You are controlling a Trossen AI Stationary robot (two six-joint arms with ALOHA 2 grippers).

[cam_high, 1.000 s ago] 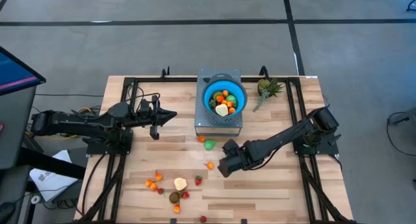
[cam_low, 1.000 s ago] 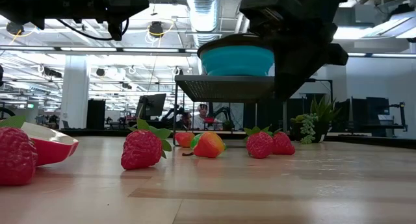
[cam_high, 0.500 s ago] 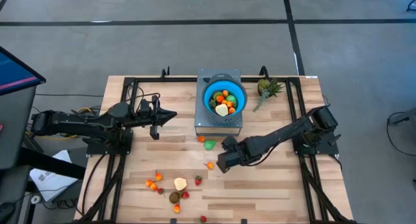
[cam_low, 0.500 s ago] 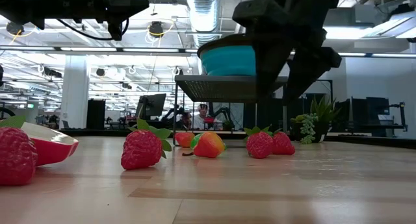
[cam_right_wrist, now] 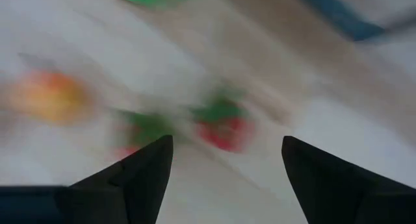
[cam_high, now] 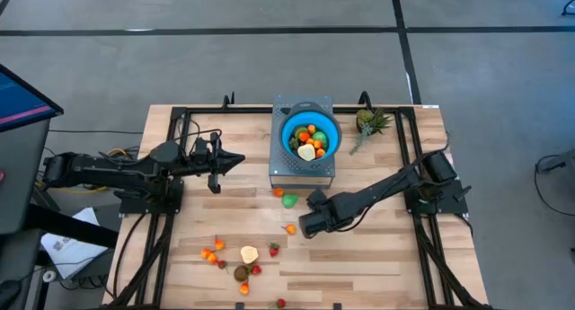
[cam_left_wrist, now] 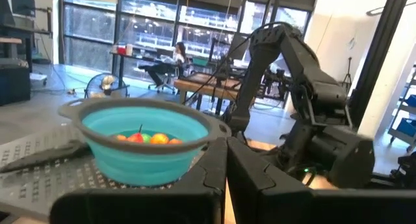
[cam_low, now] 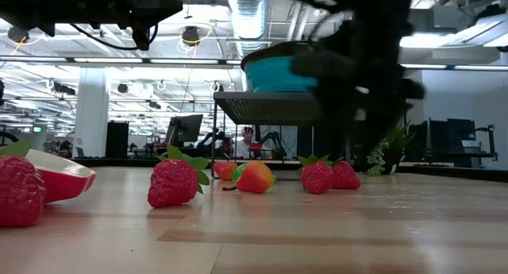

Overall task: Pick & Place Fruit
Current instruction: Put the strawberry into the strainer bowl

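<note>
One camera hangs far overhead and looks straight down on the whole wooden surface (cam_high: pixel 359 256), while another sits at its level, close behind the strawberries (cam_low: pixel 173 183), facing across into the room. The left wrist camera looks past its closed fingers (cam_left_wrist: pixel 195 185) at the blue bowl (cam_left_wrist: pixel 146 146), also in both wider views; the right wrist camera points down, close over blurred fruit.

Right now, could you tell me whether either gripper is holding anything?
Nothing is held: the right gripper is open above loose fruit, and the left gripper is shut and empty.
</note>
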